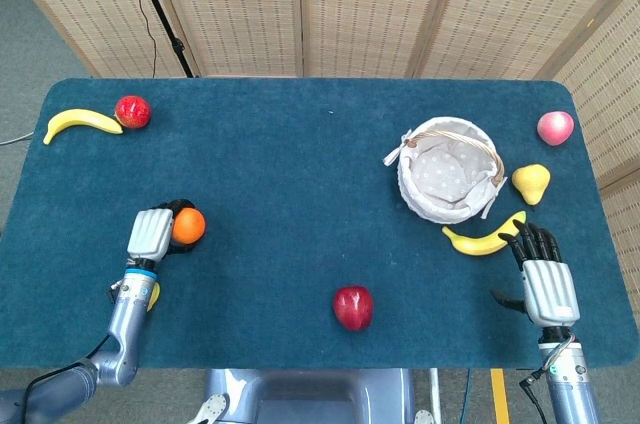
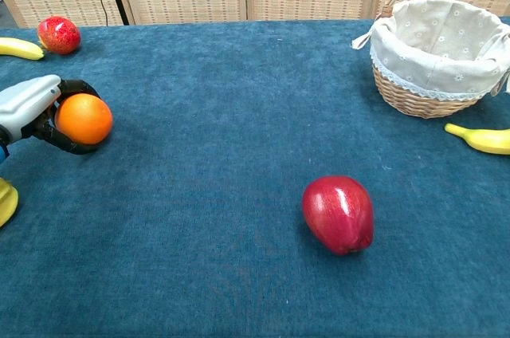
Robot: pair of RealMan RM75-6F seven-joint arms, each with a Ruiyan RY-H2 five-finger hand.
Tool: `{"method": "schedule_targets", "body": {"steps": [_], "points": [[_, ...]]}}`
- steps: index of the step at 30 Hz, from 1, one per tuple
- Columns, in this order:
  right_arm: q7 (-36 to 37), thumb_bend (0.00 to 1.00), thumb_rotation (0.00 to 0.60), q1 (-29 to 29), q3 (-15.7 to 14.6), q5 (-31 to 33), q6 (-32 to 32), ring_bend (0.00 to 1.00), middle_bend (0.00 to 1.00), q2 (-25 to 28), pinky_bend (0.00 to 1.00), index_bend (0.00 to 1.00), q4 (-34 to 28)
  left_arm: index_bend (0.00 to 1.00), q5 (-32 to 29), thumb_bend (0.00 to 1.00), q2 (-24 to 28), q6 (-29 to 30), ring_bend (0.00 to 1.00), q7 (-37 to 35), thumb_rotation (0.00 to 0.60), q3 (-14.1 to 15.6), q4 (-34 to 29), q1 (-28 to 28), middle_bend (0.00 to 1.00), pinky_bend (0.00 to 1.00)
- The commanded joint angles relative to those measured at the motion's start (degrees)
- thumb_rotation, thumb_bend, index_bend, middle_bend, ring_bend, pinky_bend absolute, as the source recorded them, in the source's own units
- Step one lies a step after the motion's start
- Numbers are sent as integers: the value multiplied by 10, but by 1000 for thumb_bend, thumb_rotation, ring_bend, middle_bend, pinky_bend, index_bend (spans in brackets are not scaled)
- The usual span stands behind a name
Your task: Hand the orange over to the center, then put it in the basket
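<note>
My left hand [image 1: 152,233] [image 2: 30,108] grips the orange [image 1: 188,226] [image 2: 84,118] at the left side of the blue table, its dark fingers curled around the fruit. The wicker basket [image 1: 489,184] [image 2: 414,96] with a white dotted liner stands at the right, far from the orange. My right hand [image 1: 543,274] rests near the table's front right edge, fingers spread and holding nothing; the chest view does not show it.
A red apple [image 1: 352,306] [image 2: 339,213] lies front centre. A banana [image 1: 482,238] [image 2: 483,139] lies beside the basket, with a yellow pear [image 1: 530,182] and pink apple [image 1: 555,127] further right. Another banana [image 1: 78,122] and red apple [image 1: 131,110] sit far left. A yellow fruit [image 2: 6,201] lies under my left arm.
</note>
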Motion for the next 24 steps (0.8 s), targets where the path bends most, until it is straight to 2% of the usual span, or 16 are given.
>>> {"method": "schedule_targets", "body": {"steps": [1,11,19,24], "points": [[1,0,600,1,-1,0,-2,41,88,0,60,199,0,682,7,298,7,12,425,2,600,-8,-14,-5,548,488],[4,0,600,-1,0,2,-1,41,88,2,60,199,0,682,12,298,71,39,428,111,600,-50,-208,-43,548,488],[9,0,600,-3,2,5,1,41,88,5,60,199,0,682,-14,298,75,22,428,173,600,-72,-265,-71,548,488],[12,0,600,-6,2,5,4,41,88,8,60,200,-1,682,-44,298,54,-13,428,207,600,-90,-259,-109,548,488]]}}
